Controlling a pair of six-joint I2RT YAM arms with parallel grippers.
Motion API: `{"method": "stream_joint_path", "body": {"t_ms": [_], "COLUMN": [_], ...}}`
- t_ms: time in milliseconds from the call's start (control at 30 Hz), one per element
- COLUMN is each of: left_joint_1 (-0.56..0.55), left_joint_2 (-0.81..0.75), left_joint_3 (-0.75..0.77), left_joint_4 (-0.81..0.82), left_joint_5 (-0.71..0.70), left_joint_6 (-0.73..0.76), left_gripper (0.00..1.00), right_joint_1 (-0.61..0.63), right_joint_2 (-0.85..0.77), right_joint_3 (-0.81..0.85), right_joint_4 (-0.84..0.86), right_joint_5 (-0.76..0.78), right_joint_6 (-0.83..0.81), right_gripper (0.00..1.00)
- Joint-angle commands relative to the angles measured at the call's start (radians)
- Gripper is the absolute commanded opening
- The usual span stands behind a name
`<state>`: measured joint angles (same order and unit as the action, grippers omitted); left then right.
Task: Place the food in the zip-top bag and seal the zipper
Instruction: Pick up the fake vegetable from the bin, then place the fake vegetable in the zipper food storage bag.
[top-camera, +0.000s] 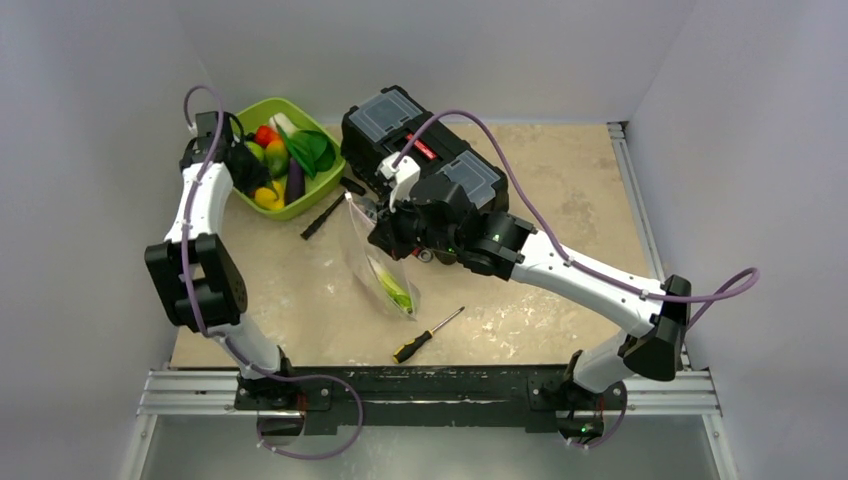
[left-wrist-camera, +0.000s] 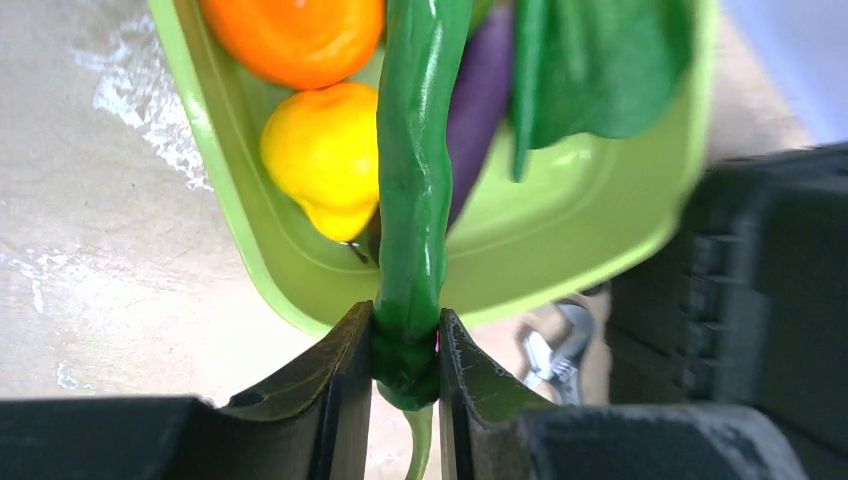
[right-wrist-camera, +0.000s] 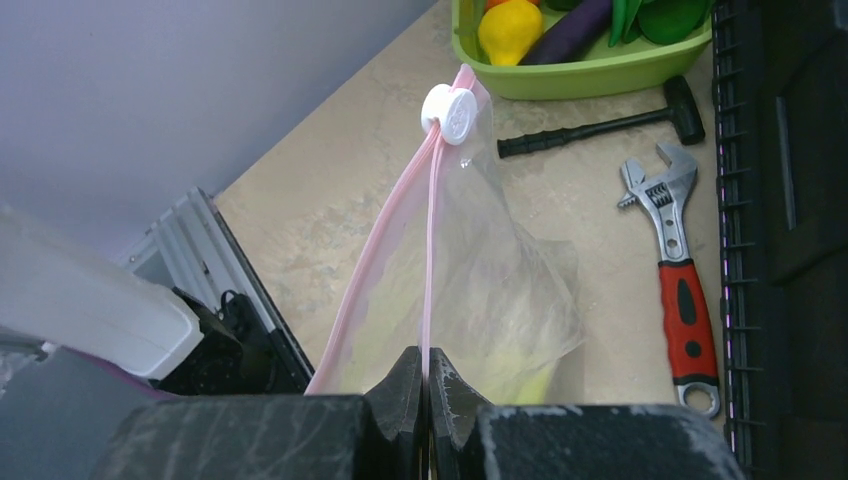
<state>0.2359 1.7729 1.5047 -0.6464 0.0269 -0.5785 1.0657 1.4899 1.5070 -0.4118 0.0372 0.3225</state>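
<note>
Beige tabletop (top-camera: 585, 170): left end effector (left-wrist-camera: 405, 318) clamps green pod (left-wrist-camera: 415, 200) above tray (left-wrist-camera: 560, 235); right end effector (right-wrist-camera: 424, 357) clamps zipper (right-wrist-camera: 432, 250)

The table (top-camera: 560, 200) is a beige, marbled slab. Positions are read in the top view, with 12 o'clock at the far edge.

- A lime-green tray (right-wrist-camera: 600, 78) stands at 10 o'clock.
- A black toolbox (top-camera: 375, 125) stands at 12 o'clock.
- A black hammer (top-camera: 323, 217) lies just beside the tray, on its 5 o'clock side.
- A red-handled wrench (right-wrist-camera: 672, 270) lies alongside the toolbox, near the hammer head.
- A screwdriver (top-camera: 428, 335) lies at 6 o'clock.
- The lower end of the bag (top-camera: 385, 275) rests near centre.
</note>
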Motion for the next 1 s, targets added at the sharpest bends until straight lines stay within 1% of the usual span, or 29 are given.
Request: {"method": "stream_joint_path", "body": {"t_ms": [0,100,167,200,300,400,467,500,567,667,800,933,967], "left_joint_1": [0.012,0.019,0.023,0.024,0.023,0.009,-0.022,-0.041,-0.083,-0.143,-0.198,-0.216,-0.218], "left_joint_2": [-0.129,-0.136,-0.157,-0.184,-0.318,-0.509,-0.656,-0.721,-0.870,-1.007,-1.147,-1.248,-1.261], "left_joint_3": [-0.008,0.012,0.004,-0.024,-0.179,-0.323,-0.391,-0.407,-0.416,-0.419,-0.467,-0.481,-0.480], "left_joint_4": [0.023,-0.019,-0.047,-0.034,0.114,0.175,0.169,0.134,0.032,-0.106,-0.239,-0.346,-0.367], "left_joint_5": [0.108,0.233,0.383,0.460,0.679,0.781,0.821,0.827,0.800,0.779,0.747,0.745,0.762], "left_joint_6": [0.059,0.066,0.067,0.059,0.004,-0.038,-0.022,0.004,0.050,0.054,-0.056,-0.181,-0.223], "left_gripper": [0.06,0.00,0.00,0.00,0.00,0.00,0.00,0.00,0.00,0.00,0.00,0.00,0.00], "right_joint_1": [-0.021,-0.023,-0.025,-0.027,-0.043,-0.044,-0.044,-0.044,-0.044,-0.044,-0.045,-0.046,-0.046], "right_joint_2": [0.013,0.004,-0.004,-0.006,-0.007,-0.002,0.004,0.008,0.014,0.015,0.047,0.075,0.080], "right_joint_3": [-0.019,-0.033,-0.041,-0.045,-0.061,-0.069,-0.071,-0.069,-0.065,-0.081,-0.046,-0.023,-0.023], "right_joint_4": [0.106,0.133,0.145,0.149,0.165,0.166,0.169,0.171,0.167,0.210,0.219,0.252,0.268], "right_joint_5": [-0.062,-0.056,-0.041,-0.038,-0.038,0.040,0.090,0.111,0.161,0.240,0.313,0.326,0.331], "right_joint_6": [0.064,0.089,0.103,0.109,0.137,0.181,0.219,0.231,0.252,0.288,0.323,0.339,0.340], "right_gripper": [0.00,0.00,0.00,0.00,0.00,0.00,0.00,0.00,0.00,0.00,0.00,0.00,0.00]}}
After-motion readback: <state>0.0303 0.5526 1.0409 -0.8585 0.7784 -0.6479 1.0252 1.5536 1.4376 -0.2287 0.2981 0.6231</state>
